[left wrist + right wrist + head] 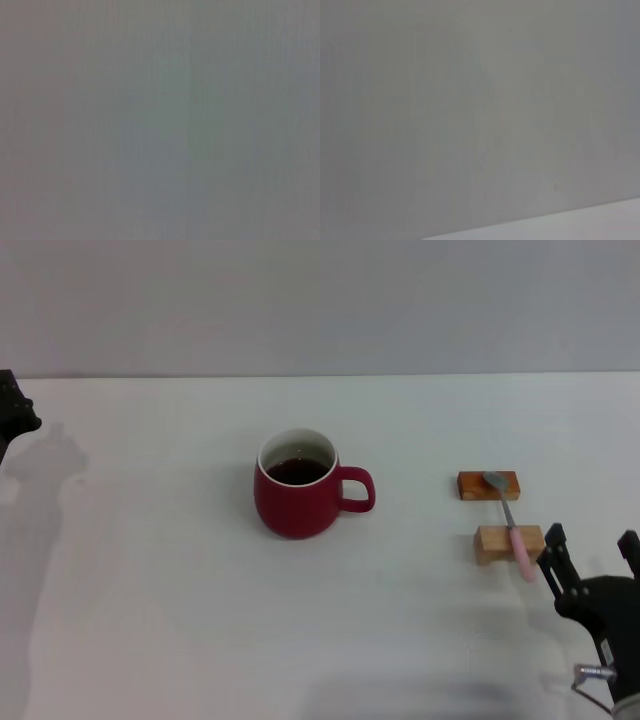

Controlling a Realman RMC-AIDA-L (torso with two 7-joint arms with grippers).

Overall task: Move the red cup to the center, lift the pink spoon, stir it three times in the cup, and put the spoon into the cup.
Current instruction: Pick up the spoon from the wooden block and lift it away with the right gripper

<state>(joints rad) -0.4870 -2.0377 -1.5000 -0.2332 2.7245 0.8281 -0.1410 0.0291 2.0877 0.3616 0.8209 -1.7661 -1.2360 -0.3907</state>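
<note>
The red cup (298,490) stands upright near the middle of the white table (150,620), handle to the right, dark liquid inside. The pink spoon (510,525) lies across two small wooden blocks at the right, grey bowl on the far block, pink handle over the near block. My right gripper (590,548) is open, just right of and nearer than the spoon's handle end, not touching it. My left gripper (12,415) is at the far left edge, away from the cup. My left wrist view shows only blank grey surface; the right also shows a strip of white table at the bottom.
The far wooden block (488,485) and the near wooden block (508,543) sit right of the cup. A grey wall rises behind the table's far edge.
</note>
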